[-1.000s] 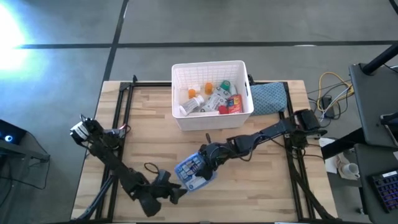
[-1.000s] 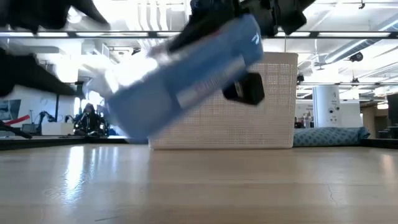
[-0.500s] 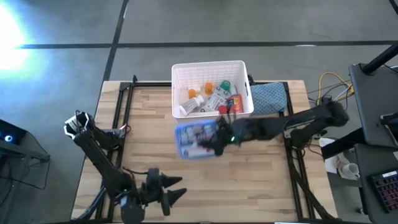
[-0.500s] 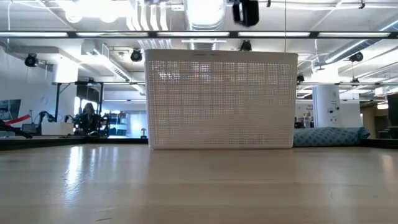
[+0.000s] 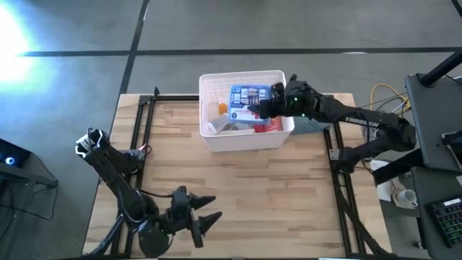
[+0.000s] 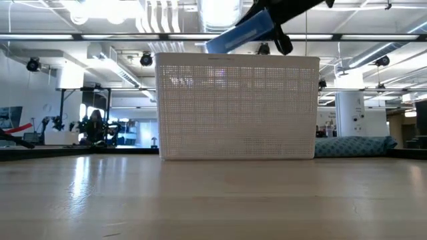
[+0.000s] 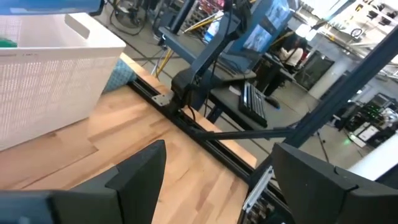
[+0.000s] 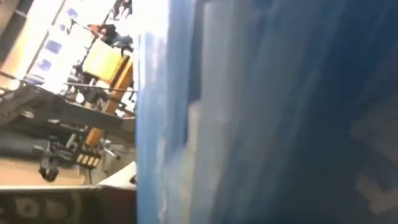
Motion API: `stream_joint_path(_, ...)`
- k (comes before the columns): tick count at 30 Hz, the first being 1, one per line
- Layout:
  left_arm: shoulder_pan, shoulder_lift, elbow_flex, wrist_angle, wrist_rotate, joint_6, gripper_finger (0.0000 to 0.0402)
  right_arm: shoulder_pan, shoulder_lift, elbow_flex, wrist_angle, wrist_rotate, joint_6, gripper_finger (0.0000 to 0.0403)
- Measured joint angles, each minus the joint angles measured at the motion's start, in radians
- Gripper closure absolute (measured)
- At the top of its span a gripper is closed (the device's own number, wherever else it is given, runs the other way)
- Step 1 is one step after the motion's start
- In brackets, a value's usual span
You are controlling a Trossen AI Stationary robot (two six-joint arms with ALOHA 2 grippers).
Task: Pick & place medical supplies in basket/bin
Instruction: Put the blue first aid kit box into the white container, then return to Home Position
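Observation:
The blue first-aid pouch (image 5: 247,100) hangs in the air over the white slotted basket (image 5: 211,135), held by my right gripper (image 5: 264,108), which is shut on it. In the low view the pouch (image 6: 241,31) tilts above the basket's rim (image 6: 237,59). It fills the right wrist view (image 8: 273,112). Inside the basket lie a white bottle (image 5: 220,124), an orange vial (image 5: 222,107) and a red box (image 5: 270,126). My left gripper (image 5: 202,219) waits open near the table's near edge, touching nothing. My right gripper holds the blue pouch by its right-hand end (image 5: 258,105), reaching in from the table's right side. The pouch is lifted clear above the basket and tilted, its left end lower in the low view. The fingers themselves are hidden by the pouch and the wrist.
A blue-grey folded cloth (image 5: 312,114) lies right of the basket at the far edge. Black rails (image 5: 141,130) run along both sides of the wooden table (image 5: 289,195). The left wrist view shows the basket's wall (image 7: 43,74) and the cloth (image 7: 118,76) beyond.
My right gripper has carried the pouch from the near middle of the table up and toward the far edge, so it now hangs over the basket. My left arm has lifted its gripper well up, almost straight above where it was.

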Motion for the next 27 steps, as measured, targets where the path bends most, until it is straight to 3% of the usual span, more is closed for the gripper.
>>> stream_joint_path(4,0.015,0.0,-0.001,0.007,0.037,-0.031,0.0131,-0.062,0.025,0.0,-0.009,-0.035,0.005,0.0206)
stream_joint_path(12,0.127,0.0,-0.003,0.018,0.265,0.016,0.0131,-0.135,0.067,0.0,0.001,-0.101,-0.031,0.0155)
stream_joint_path(18,0.178,0.0,0.003,0.02,0.375,0.059,0.0131,-0.139,0.004,0.0,0.008,-0.053,-0.1,0.0126)
stream_joint_path(27,0.221,-0.002,0.002,0.018,0.415,0.12,0.0131,-0.108,-0.211,0.001,-0.101,0.163,-0.281,0.0113)
